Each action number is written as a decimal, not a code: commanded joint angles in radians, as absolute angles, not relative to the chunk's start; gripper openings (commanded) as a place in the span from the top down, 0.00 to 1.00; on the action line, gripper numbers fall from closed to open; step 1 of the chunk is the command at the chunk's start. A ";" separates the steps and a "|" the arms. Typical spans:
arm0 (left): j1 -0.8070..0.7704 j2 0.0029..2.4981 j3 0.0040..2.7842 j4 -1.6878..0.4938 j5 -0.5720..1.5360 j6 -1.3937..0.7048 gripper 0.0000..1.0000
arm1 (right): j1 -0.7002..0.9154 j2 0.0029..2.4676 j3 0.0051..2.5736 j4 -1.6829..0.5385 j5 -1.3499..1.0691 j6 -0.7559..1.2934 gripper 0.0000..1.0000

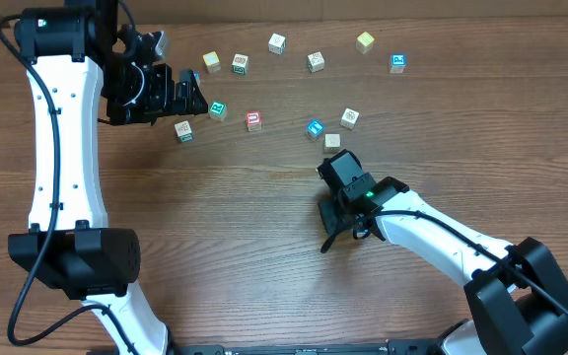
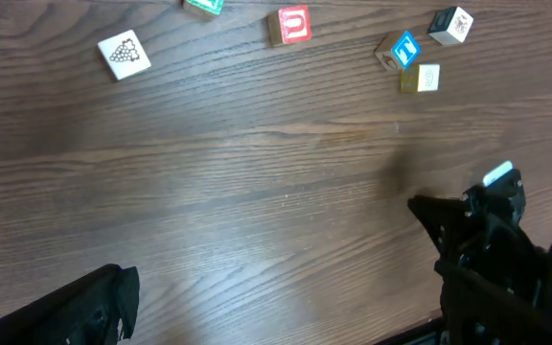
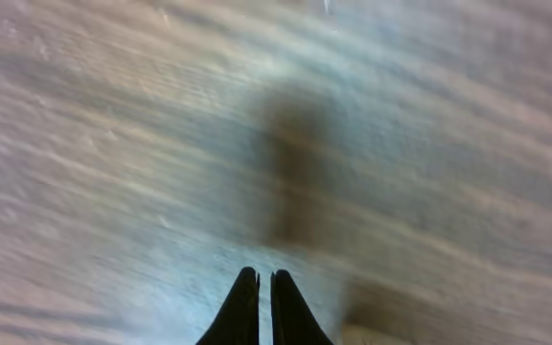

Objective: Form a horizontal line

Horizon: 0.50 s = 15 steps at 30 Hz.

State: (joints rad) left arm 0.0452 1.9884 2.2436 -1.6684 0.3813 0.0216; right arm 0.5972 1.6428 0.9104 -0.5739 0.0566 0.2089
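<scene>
No horizontal line of touching cubes is in view; small wooden cubes lie loose across the far half of the table. Closest to my left gripper (image 1: 197,97) are a green-topped cube (image 1: 218,109), a white cube (image 1: 182,130) and a red cube (image 1: 253,120). That gripper hovers open and empty; in its wrist view (image 2: 278,311) both fingers show. A blue cube (image 1: 315,128) almost touches a tan cube (image 1: 332,141). My right gripper (image 1: 329,240) is shut on nothing, tips (image 3: 264,280) low over bare wood.
More loose cubes sit along the back: yellow (image 1: 211,61), green-white (image 1: 240,64), white (image 1: 277,42), another yellow (image 1: 365,41) and blue (image 1: 397,63). The right arm (image 2: 492,244) shows in the left wrist view. The right wrist view is blurred.
</scene>
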 commanded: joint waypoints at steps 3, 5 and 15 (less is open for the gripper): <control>0.036 1.998 2.264 -1.667 0.381 0.019 0.00 | 0.598 1.644 0.916 -0.465 0.162 0.208 0.95; 0.036 1.998 2.264 -1.667 0.382 0.019 0.00 | 0.587 1.644 0.916 -0.427 0.215 0.208 0.92; 0.036 1.998 2.264 -1.667 0.381 0.019 0.00 | 0.367 1.644 0.916 -0.368 0.253 0.262 0.92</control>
State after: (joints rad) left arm 0.0452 1.9884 2.2436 -1.6688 0.3813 0.0216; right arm 0.4316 1.6432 0.9096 -0.3744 0.2199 0.2367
